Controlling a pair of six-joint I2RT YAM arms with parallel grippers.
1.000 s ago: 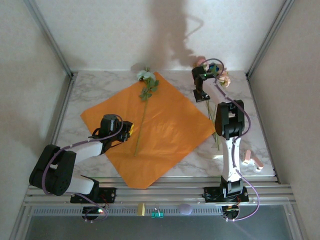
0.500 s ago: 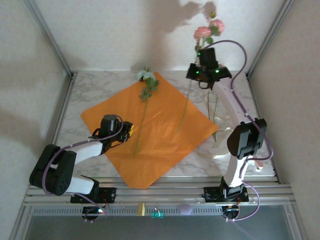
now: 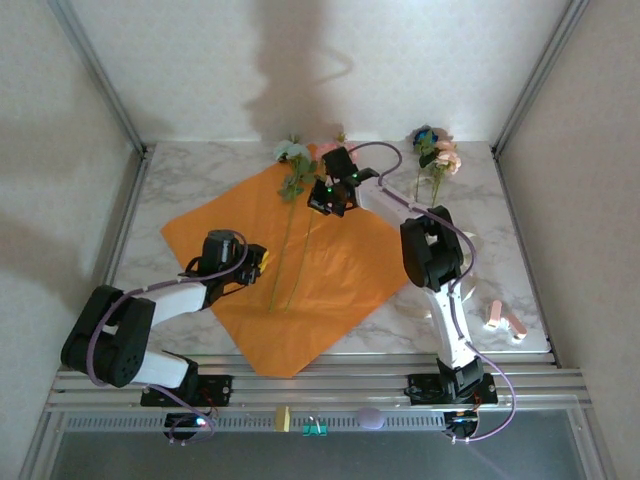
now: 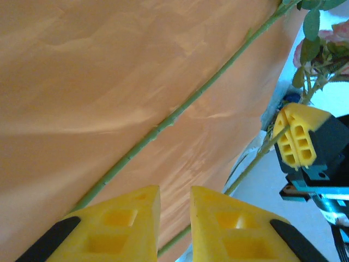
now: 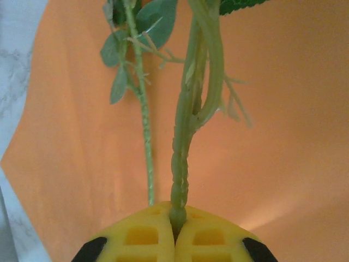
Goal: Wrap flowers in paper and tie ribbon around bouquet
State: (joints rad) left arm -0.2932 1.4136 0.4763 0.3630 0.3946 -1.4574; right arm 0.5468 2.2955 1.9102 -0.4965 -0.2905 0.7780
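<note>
Moved right pincer [image 3: 320, 203] sideways over paper [image 3: 350, 262], clamped on second stem [image 5: 182, 147] beside first stem [image 3: 280, 255]. Left pincer [image 4: 174, 218] slightly parted, empty, above paper. Remaining flowers [image 3: 437, 155] on counter [image 3: 200, 180] back right. Wrapping, tying undone.

Fairly bright, soft and low in contrast from the top, lit from overhead. At 12 o'clock on the wall [image 3: 300, 60], a broad blurred shadow. From the left wrist: blown-out white from 3 to 5 o'clock, faint sheen across the paper [image 4: 82, 82], blurred fingers [image 4: 125, 224] at 6 o'clock. From the right wrist: fairly sharp stem [image 5: 182, 142], softer toward 12 o'clock, pale glow at 4 o'clock.
</note>
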